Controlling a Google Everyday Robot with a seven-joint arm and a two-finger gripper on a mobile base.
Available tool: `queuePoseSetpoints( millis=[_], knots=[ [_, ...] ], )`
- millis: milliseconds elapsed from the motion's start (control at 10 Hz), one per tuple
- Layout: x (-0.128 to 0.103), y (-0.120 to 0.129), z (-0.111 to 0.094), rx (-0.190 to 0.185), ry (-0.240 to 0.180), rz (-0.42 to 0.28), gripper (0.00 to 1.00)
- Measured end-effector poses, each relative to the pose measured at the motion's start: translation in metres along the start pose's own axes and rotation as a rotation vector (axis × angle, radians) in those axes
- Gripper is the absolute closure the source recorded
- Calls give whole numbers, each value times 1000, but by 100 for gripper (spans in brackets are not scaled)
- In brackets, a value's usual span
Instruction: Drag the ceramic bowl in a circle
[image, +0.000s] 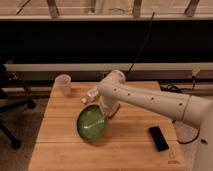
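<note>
The ceramic bowl (90, 124) is glossy green with pale rings inside and a dark rim. It sits left of the middle of the wooden table (125, 155) and looks tilted, with its inside facing the camera. My gripper (104, 115) comes down from the white arm (145, 100) onto the bowl's right rim and is shut on it. The arm's wrist hides the fingers' tips.
A small translucent whitish cup (63, 83) stands at the table's back left corner. A pale small object (90, 95) lies behind the bowl, and an orange-red object (116, 109) lies just right of the gripper. A black phone (159, 138) lies at the front right. An office chair base (12, 115) is left of the table.
</note>
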Motion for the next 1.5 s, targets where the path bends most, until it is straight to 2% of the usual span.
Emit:
queuePoseSetpoints(
  millis=[200, 500, 600, 700, 900, 1000, 1500],
  knots=[
    [-23, 24, -1, -19, -6, 57, 100],
    [-61, 34, 7, -31, -34, 85, 100],
    [-82, 33, 13, -33, -53, 84, 100],
    [-94, 31, 17, -35, -67, 78, 100],
    [-115, 23, 25, -33, -93, 60, 100],
    [-118, 17, 28, -30, -101, 46, 100],
    [-105, -53, 34, -7, -105, -103, 100]
  ],
)
